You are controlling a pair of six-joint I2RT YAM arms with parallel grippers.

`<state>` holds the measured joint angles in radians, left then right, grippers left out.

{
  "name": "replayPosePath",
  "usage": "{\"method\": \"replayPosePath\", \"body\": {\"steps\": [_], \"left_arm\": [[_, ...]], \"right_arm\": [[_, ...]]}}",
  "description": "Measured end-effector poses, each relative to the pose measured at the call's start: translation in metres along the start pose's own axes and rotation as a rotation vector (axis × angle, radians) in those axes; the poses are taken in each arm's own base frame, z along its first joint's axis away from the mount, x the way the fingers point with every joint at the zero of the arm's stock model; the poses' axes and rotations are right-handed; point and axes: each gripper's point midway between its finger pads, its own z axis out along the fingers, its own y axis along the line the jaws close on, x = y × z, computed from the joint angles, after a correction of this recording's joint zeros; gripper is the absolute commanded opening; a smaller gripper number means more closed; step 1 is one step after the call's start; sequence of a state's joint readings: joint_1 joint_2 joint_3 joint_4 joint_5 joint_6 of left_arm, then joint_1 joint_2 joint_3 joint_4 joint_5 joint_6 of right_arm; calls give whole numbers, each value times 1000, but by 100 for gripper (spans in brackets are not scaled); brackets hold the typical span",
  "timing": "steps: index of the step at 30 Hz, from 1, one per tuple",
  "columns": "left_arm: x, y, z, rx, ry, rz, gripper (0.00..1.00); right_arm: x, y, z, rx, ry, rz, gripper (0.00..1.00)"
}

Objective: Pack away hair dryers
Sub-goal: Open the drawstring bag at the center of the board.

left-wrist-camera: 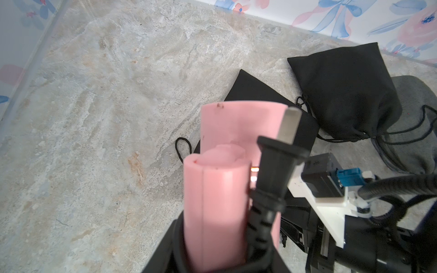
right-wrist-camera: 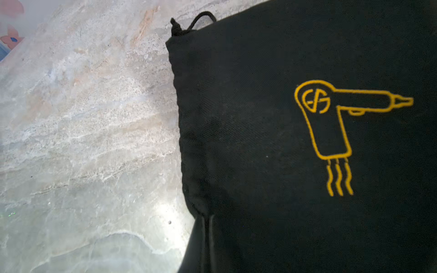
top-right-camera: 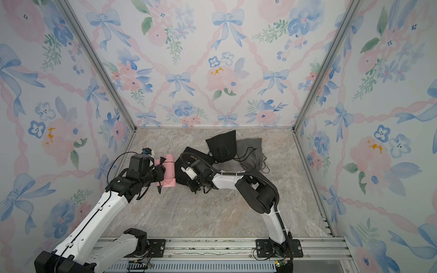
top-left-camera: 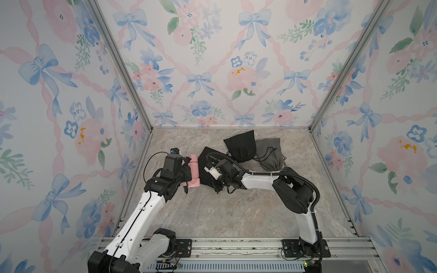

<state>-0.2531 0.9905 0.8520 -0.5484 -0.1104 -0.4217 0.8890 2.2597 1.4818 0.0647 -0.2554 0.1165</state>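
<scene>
In both top views the pink hair dryer (top-left-camera: 195, 169) hangs left of centre, pinched in the left tool (top-left-camera: 189, 173). Just right of it, the right tool (top-left-camera: 216, 185) is down on the near edge of a flat black pouch (top-left-camera: 207, 157). Further up the frame, by the back wall, a stuffed black pouch (top-left-camera: 241, 145) and a bulging grey pouch (top-left-camera: 269, 151) lie on the bench (top-left-camera: 236, 212). No white dryer shows, so I'd guess this is the last one to bag.

From the left wrist, the jaws clamp the dryer's handle and cord together. The plug (left-wrist-camera: 279, 160) pokes out beside the barrel, and the flat pouch lies just beyond it.

From the right wrist, that pouch and its yellow dryer logo (right-wrist-camera: 343, 123) fill the view. The tool's fingertips show at the bottom, and its jaws look pressed together on the hem.

The step in hand is opening the pouch. Next, I'd say, the hem must lift to gape the mouth. The dryer then goes in barrel first, without the plug snagging.
</scene>
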Motion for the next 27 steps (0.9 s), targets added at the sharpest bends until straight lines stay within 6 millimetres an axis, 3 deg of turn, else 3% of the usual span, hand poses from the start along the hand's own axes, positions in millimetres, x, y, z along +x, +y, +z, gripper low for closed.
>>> {"method": "replayPosePath", "body": {"steps": [5, 8, 23, 27], "left_arm": [[0, 0, 0, 0, 0, 0, 13], [0, 0, 0, 0, 0, 0, 13], [-1, 3, 0, -5, -1, -5, 13], [-1, 3, 0, -4, -1, -5, 14]], "right_arm": [[-3, 0, -1, -13, -5, 14, 31], [-7, 3, -2, -26, -12, 20, 41], [-26, 5, 4, -30, -50, 9, 42], [-21, 6, 11, -26, -39, -1, 41]]}}
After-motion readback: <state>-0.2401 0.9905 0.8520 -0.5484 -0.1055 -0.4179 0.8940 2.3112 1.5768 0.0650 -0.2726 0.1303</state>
